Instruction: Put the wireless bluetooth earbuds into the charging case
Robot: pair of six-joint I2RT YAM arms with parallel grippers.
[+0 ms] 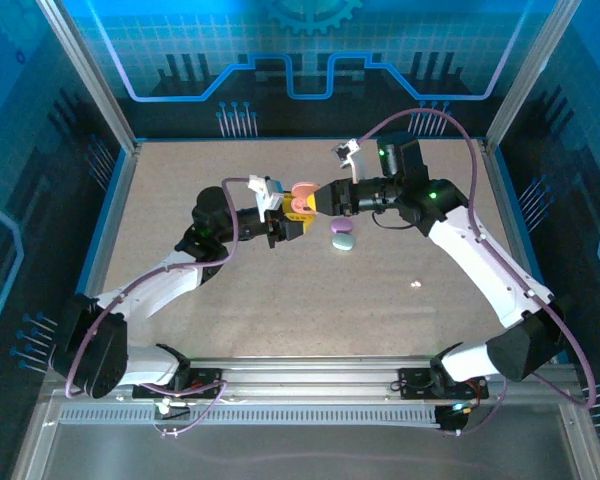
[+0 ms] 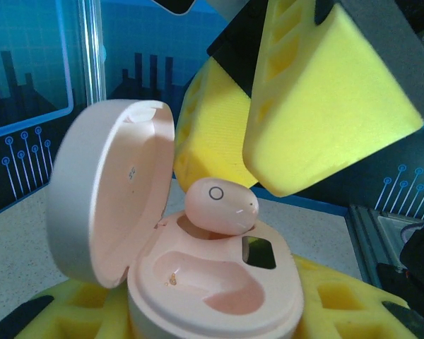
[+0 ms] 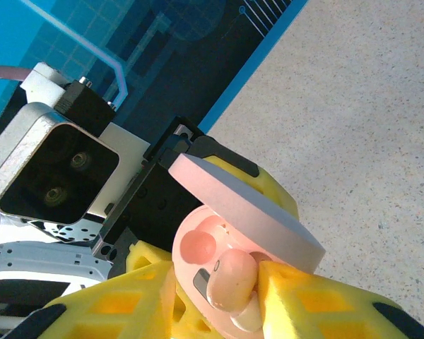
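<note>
Right gripper (image 3: 219, 300): two blocky yellow moulded fingertips with a grid of recesses stand slightly spread on either side of a smooth, glossy pale pink earbud (image 2: 222, 206). It is bean-shaped with a small ring mark. A gap shows on one side, so there is no pinch. The earbud rests tilted in the far socket of a rounded pink plastic charging case (image 2: 145, 300), not fully sunk. The near socket (image 2: 219, 282) is a bare, smooth hollow. The domed hinged lid (image 2: 109, 191) stands open.

Left gripper (image 2: 212, 314): matching yellow fingertips are pressed on the case base from both sides, over a speckled beige tabletop (image 1: 180, 200).

Near the grippers, a lilac and a mint pebble-shaped case (image 1: 342, 233) lie on the table. A tiny pale bit (image 1: 415, 284) lies well apart, too small to identify.
</note>
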